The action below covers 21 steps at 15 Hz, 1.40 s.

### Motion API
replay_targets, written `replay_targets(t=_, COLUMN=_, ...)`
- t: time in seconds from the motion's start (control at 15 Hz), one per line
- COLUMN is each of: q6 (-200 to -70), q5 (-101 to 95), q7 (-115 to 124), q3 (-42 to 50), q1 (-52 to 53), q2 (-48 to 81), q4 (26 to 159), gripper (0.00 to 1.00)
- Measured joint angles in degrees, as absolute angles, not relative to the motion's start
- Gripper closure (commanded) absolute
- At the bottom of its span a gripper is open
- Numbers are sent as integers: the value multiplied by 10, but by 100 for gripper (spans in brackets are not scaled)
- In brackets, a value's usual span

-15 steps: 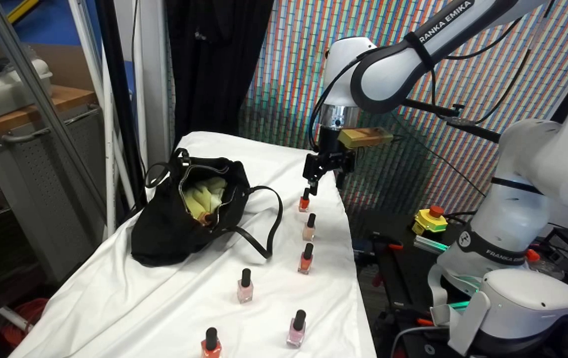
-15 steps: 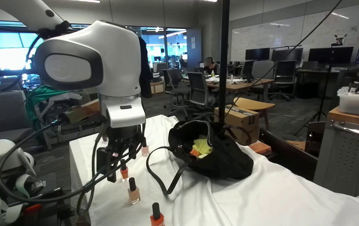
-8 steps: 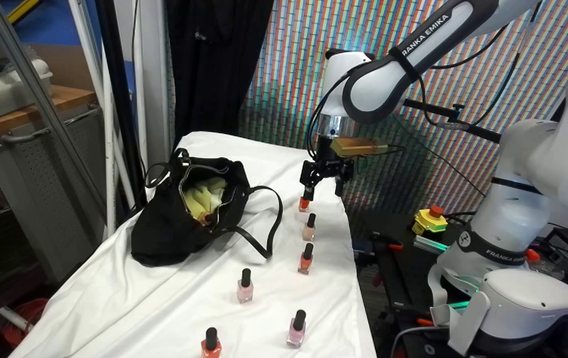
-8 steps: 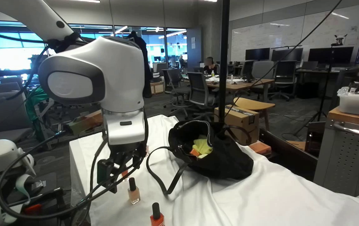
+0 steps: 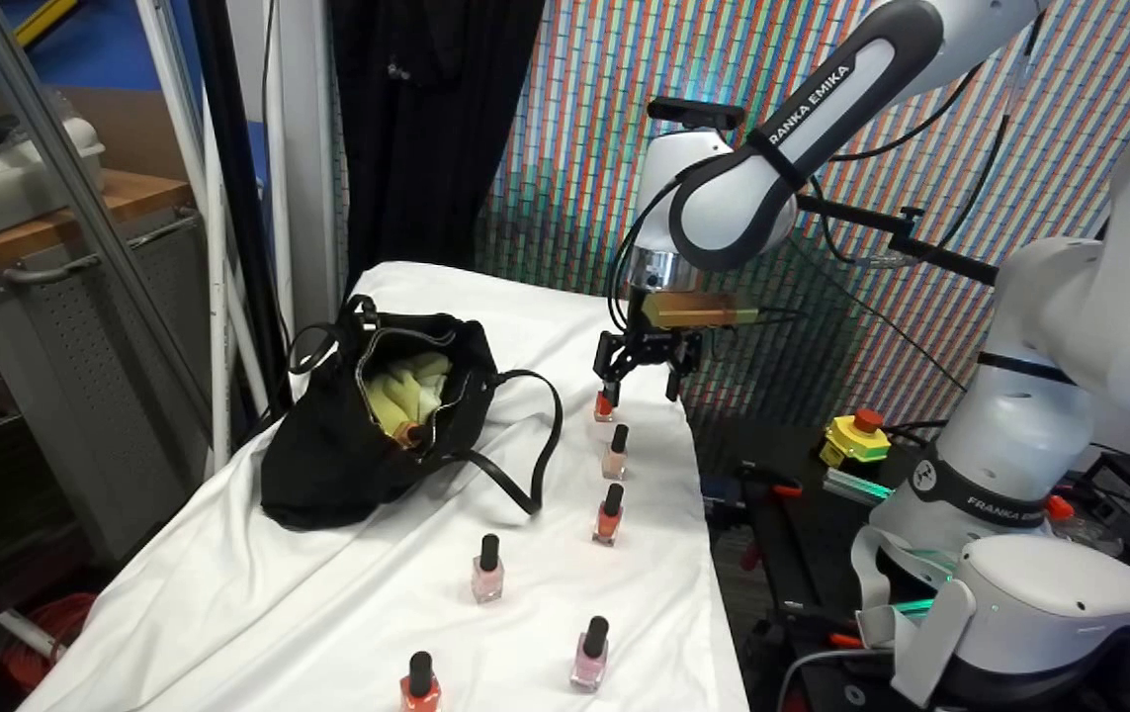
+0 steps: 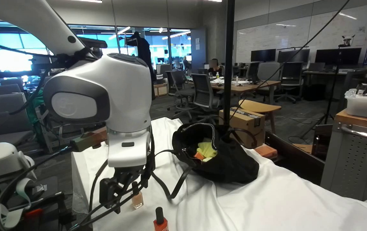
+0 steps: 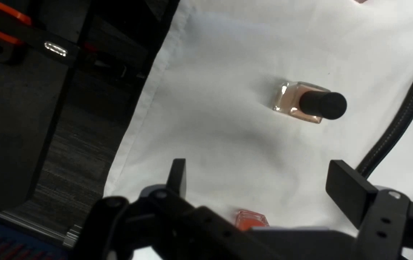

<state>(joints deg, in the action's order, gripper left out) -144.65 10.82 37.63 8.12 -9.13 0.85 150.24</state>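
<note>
Just right of centre in an exterior view, the tool (image 5: 644, 392) hangs over the white-draped desk (image 5: 515, 653), its two fingers (image 7: 351, 191) spread wide with nothing gripped between them. The wrist view gives me the peach bottle (image 7: 302, 102) standing upright, upper right of centre, and the first red bottle (image 7: 250, 221) at the bottom of the frame, half hidden by the tool's own knuckles. As far as I can make out, neither is touched.

That half-hidden one worries me: so little of it shows from the wrist that a sideways shift or a careless descent could clip its tall cap and topple it. These are narrow things on a rumpled surface, so even a light brush might do it, and the desk's edge is near enough for one to roll off. A bag strap (image 7: 405, 112) at the right of the wrist frame could also snag on a finger.

Counting up in an exterior view, I get six bottles, nail polish by the look: those two, a second red bottle (image 5: 608, 519), a pale pink bottle (image 5: 487, 578), a mauve bottle (image 5: 588, 665) and an orange-red bottle (image 5: 421, 694) cut off by the lower edge. One black handbag (image 5: 332, 465) sits left of centre there, one yellow bundle (image 5: 408, 391) inside.
</note>
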Motion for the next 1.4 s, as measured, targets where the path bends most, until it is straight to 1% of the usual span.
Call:
replay_targets(t=0.4, q6=-1474, q5=108, q7=421, q3=88, q1=-91, q2=41, q4=1499, gripper=0)
replay_targets(t=1.4, q6=-1598, q5=101, q7=483, q3=105, q1=-77, q2=119, q4=1489, gripper=0)
